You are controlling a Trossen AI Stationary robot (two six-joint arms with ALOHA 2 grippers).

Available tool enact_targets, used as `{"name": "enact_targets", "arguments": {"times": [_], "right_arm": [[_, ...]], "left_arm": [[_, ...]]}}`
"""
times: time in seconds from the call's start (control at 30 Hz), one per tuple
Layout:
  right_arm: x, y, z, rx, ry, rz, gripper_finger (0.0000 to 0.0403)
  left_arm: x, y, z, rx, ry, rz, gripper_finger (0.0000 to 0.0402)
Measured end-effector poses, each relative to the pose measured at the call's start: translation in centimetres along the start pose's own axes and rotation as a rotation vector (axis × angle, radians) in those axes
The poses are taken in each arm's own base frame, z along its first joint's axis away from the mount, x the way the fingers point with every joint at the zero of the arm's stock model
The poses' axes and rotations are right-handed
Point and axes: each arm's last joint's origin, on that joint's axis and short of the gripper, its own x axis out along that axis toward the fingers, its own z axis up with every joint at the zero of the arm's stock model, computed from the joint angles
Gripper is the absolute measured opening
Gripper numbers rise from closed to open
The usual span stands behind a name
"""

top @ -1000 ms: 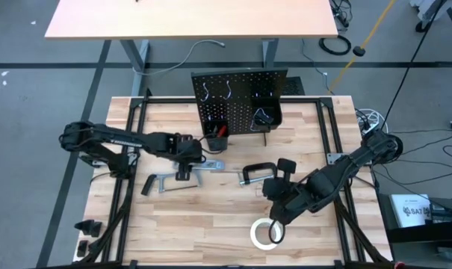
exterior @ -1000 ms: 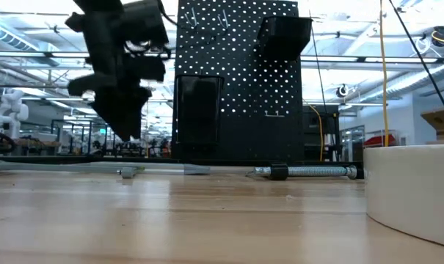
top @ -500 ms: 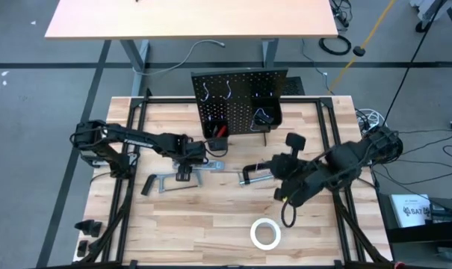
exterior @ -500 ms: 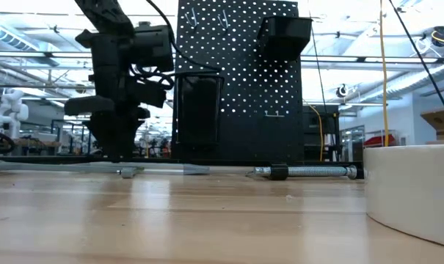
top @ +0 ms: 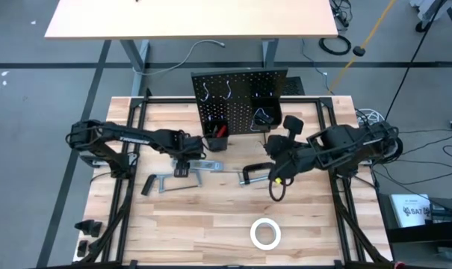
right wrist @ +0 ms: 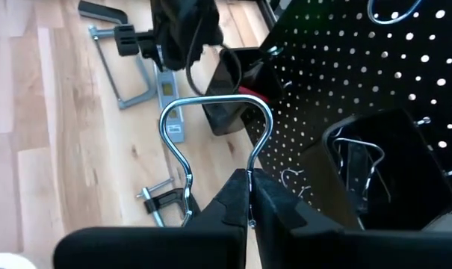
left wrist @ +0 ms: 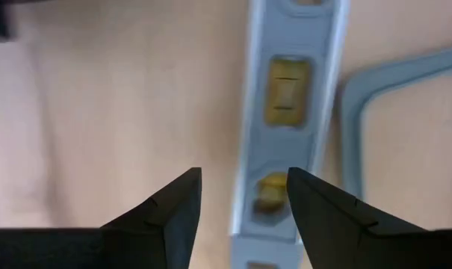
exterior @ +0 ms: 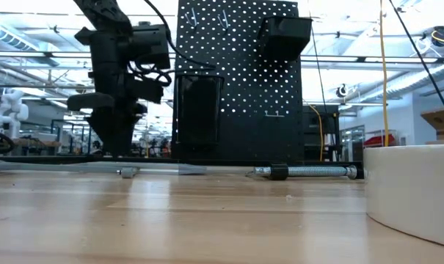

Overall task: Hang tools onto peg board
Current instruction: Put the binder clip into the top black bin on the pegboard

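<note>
The black peg board (top: 240, 101) stands upright at the table's far side, with silver hooks and two bins; one bin holds a red-handled tool (top: 220, 131). A silver level (left wrist: 285, 112) lies flat beside a grey hacksaw (top: 164, 181). My left gripper (left wrist: 244, 175) points down, open, low over the level's end, one finger overlapping it; whether it touches, I cannot tell. My right gripper (right wrist: 249, 179) hangs high near the peg board's right bin, shut on a bent silver wire loop (right wrist: 214, 101). A black C-clamp (top: 252, 173) and a white tape roll (top: 265, 234) lie on the table. My right gripper pinches one leg of the wire loop (right wrist: 249, 170) between its two fingertips. The other leg (right wrist: 189, 187) runs free beside one finger. The loop sticks out beyond the fingers, lifted clear of the table, its bend toward the peg board.
A black metal frame (top: 326, 142) borders the work area on the table. The right bin (right wrist: 375, 164) holds a wire piece. The tape roll (exterior: 416, 191) sits close to the near edge. A tan desk (top: 188, 19) stands beyond the table.
My right gripper has risen from beside the tape roll and gone toward the far edge and the peg board, carrying the wire loop clear of the table. My left gripper has sunk toward the level and stayed open.
</note>
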Motion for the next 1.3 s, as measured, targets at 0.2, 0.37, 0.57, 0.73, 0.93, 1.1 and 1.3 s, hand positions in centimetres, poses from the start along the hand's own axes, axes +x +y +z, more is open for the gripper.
{"name": "enact_targets", "arguments": {"times": [0.2,0.37,0.57,0.73,0.93,1.1,1.3], "right_arm": [[0.6,-0.7,0.3,-0.008,0.018,-0.002,0.0],[1.0,-1.4,0.5,-0.013,0.028,-0.019,0.0],[1.6,-2.0,0.6,-0.013,0.053,0.003,0.0],[1.7,-2.3,0.7,-0.014,0.056,-0.003,0.0],[1.8,-2.4,0.8,-0.033,0.058,-0.006,0.0],[2.1,-2.8,0.9,-0.032,0.063,-0.016,0.0001],[2.4,-3.5,1.0,-0.02,0.075,0.012,0.0001]], "left_arm": [[-1.6,0.5,-0.4,-0.031,-0.074,-0.077,0.0203],[-1.8,0.3,-0.4,-0.002,-0.089,-0.14,0.0203],[-1.4,0.7,-0.4,-0.013,-0.077,-0.131,0.0203],[-0.6,0.9,-0.3,-0.034,-0.033,-0.047,0.0203],[0.1,0.4,-0.4,-0.039,0.032,-0.039,0.0203],[0.6,-0.1,-0.2,-0.034,0.033,-0.133,0.0203],[1.1,-0.1,-0.6,0.019,0.06,-0.073,0.0203]]}}
